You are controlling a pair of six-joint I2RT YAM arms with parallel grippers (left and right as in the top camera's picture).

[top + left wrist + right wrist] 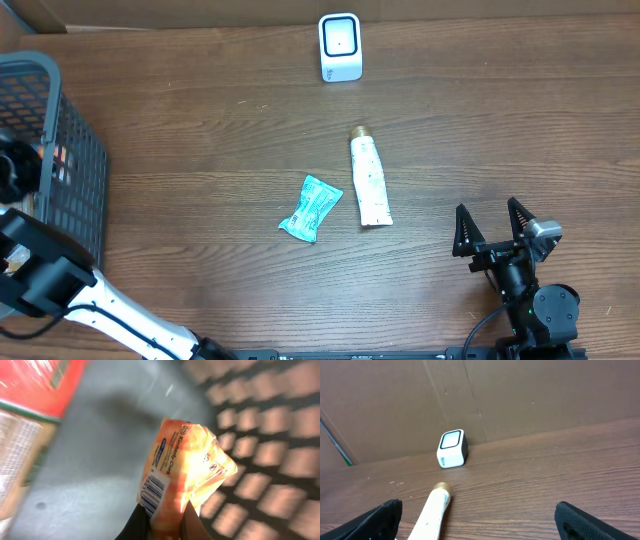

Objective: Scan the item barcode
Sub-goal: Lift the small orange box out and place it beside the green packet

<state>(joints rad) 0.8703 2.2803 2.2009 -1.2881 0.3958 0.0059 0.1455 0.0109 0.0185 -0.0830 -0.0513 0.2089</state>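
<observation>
Orange packet point(185, 465), barcode visible: lower end clamped in left claw point(165, 519); right claw point(490, 215) spread apart, empty.

It looks like a pretend shop till: a wooden counter point(200, 150), a little white scanner point(340, 46), a grey shopping basket point(85, 170), cardboard point(520, 395) behind.

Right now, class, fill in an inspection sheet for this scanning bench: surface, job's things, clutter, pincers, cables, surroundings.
Surface: brown wooden table.
Job's things: white scanner at the far edge; tube and teal packet lying mid-table, apart; orange packet, barcode showing, inside the basket.
Clutter: red-and-white package in the basket.
Pincers: left pincer shut on the orange packet; right pincer open, holding nothing.
Cables: black cable by the right arm's base.
Surroundings: cardboard wall behind the table.
</observation>
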